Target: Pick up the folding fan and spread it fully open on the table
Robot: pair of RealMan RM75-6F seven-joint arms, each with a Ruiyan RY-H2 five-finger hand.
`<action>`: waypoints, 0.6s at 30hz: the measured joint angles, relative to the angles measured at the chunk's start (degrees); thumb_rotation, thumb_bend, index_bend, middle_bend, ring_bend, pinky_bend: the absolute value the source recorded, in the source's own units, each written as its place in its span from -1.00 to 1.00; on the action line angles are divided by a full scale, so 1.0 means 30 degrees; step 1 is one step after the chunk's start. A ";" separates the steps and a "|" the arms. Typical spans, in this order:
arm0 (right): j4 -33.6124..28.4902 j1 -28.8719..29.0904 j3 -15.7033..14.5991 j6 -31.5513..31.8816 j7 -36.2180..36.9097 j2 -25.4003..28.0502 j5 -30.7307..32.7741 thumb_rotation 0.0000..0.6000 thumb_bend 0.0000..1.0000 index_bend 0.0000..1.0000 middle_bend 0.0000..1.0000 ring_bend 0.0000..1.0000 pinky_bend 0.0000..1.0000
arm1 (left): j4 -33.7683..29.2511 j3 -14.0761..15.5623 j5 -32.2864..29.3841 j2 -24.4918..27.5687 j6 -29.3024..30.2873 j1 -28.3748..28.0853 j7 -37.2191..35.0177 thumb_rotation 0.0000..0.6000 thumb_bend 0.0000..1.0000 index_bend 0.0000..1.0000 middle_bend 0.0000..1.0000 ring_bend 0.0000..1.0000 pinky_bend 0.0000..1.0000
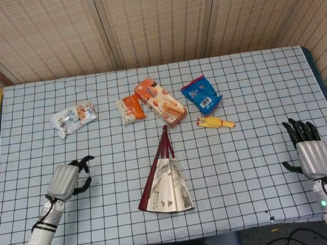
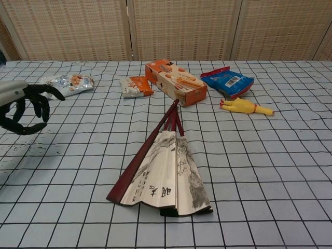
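Folding fan (image 1: 166,183) partly spread on checked table (image 1: 260,115).
Left hand (image 1: 68,178) is held empty, fingers loosely curled apart; right hand (image 1: 309,151) is held empty, fingers extended.

We see fan (image 1: 165,183) mid-table, box (image 1: 160,101) behind it, left hand (image 1: 68,179) far left, right hand (image 1: 310,153) far right.

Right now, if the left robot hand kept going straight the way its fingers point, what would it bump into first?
Probably the folding fan. The left robot hand points right across the table, with only bare cloth between. It hovers, so depth is uncertain; it might pass above the fan.
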 measured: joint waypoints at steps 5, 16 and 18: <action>0.0411 0.0178 0.0113 -0.0704 0.0097 -0.0055 0.0464 1.00 -0.87 -1.00 -1.00 -1.00 -1.00 | 0.1854 -0.0917 -0.0119 -0.2343 -0.2196 -0.2772 -0.0867 1.00 -0.21 -0.41 0.66 0.45 0.88; 0.0716 0.0358 0.0238 -0.1132 0.0186 -0.0186 0.0754 1.00 -0.87 -1.00 -1.00 -1.00 -1.00 | 0.3645 -0.2226 -0.1834 -0.4145 -0.5665 -0.5383 -0.3259 1.00 -0.22 -0.32 0.87 0.64 1.00; 0.0680 0.0338 0.0254 -0.1008 0.0156 -0.0193 0.0698 1.00 -0.87 -1.00 -1.00 -1.00 -1.00 | 0.4077 -0.2345 -0.1975 -0.4566 -0.5695 -0.5614 -0.3535 1.00 -0.23 -0.29 0.88 0.66 1.00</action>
